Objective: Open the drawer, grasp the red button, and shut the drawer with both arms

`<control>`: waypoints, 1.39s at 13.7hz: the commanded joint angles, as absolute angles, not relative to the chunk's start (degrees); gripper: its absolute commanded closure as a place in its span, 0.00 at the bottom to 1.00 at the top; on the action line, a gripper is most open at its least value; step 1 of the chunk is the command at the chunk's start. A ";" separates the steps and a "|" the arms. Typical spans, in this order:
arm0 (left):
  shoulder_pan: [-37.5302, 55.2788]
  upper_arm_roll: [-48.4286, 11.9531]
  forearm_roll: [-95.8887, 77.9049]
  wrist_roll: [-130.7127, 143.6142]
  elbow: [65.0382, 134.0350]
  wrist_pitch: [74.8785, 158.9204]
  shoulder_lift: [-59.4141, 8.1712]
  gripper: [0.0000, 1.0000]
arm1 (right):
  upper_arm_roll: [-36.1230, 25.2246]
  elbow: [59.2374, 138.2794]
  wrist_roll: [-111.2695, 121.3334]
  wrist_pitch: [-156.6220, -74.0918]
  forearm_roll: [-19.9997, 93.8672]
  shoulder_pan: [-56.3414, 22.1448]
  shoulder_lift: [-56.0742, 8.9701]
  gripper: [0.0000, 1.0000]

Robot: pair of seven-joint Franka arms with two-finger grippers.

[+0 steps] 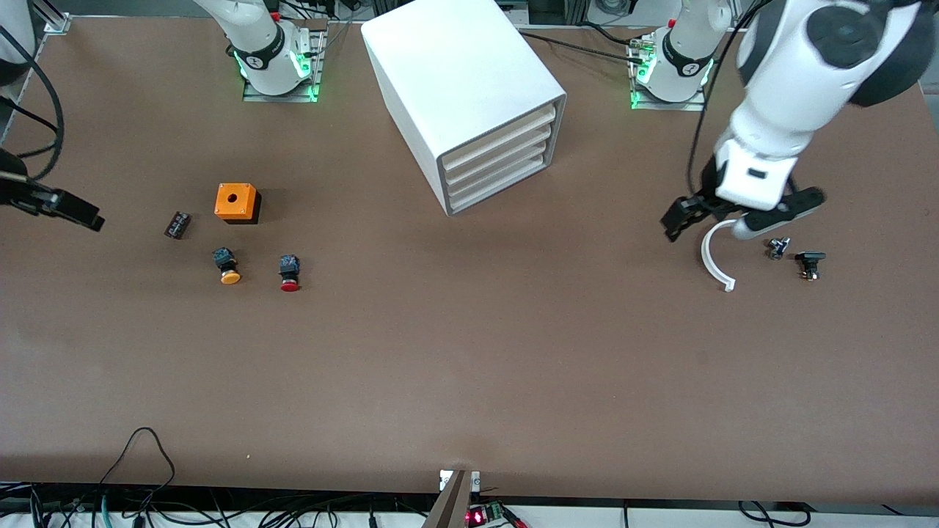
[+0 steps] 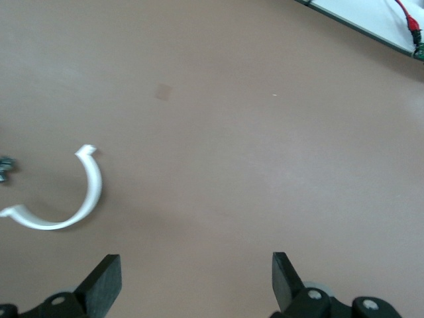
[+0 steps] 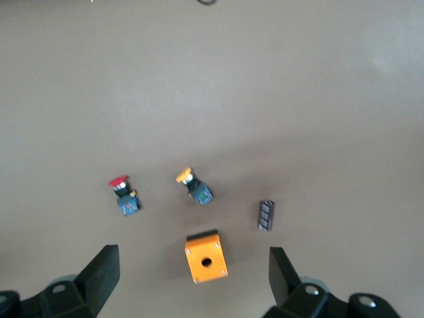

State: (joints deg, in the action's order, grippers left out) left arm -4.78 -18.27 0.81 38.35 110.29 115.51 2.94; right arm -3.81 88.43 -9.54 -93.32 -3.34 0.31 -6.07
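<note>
The white cabinet [image 1: 455,73] stands mid-table near the robots' bases, its four drawers [image 1: 499,165] all shut. The red-capped button [image 1: 290,273] lies on the table toward the right arm's end and shows in the right wrist view [image 3: 123,193]. My right gripper [image 1: 79,213] hangs open and empty at the table's end, apart from the button; in its wrist view [image 3: 193,255] the fingers frame the orange box. My left gripper [image 1: 686,216] is open and empty over bare table toward the left arm's end; its wrist view [image 2: 195,260] shows nothing between the fingers.
An orange box with a hole [image 1: 235,202], a yellow-capped button [image 1: 228,265] and a small black part [image 1: 177,224] lie near the red button. A white curved strip [image 1: 715,260], a small metal piece [image 1: 779,248] and a black piece [image 1: 809,264] lie beside the left gripper.
</note>
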 commanded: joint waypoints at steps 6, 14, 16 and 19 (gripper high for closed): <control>-5.09 -5.45 -1.23 11.19 105.39 102.66 9.93 0.00 | -1.76 99.22 -4.13 -93.16 -3.25 0.26 3.95 0.00; -5.62 -5.19 -1.32 10.02 101.17 100.46 8.09 0.00 | -2.55 100.29 -0.36 -96.50 -1.67 0.35 3.43 0.00; -5.80 -5.10 -1.32 10.11 100.72 100.37 7.47 0.00 | -2.72 100.20 -0.18 -96.50 -1.67 0.44 3.43 0.00; -6.59 -5.10 -1.41 10.11 100.46 100.37 7.38 0.00 | -2.55 100.11 -0.53 -96.59 -1.41 0.26 3.34 0.00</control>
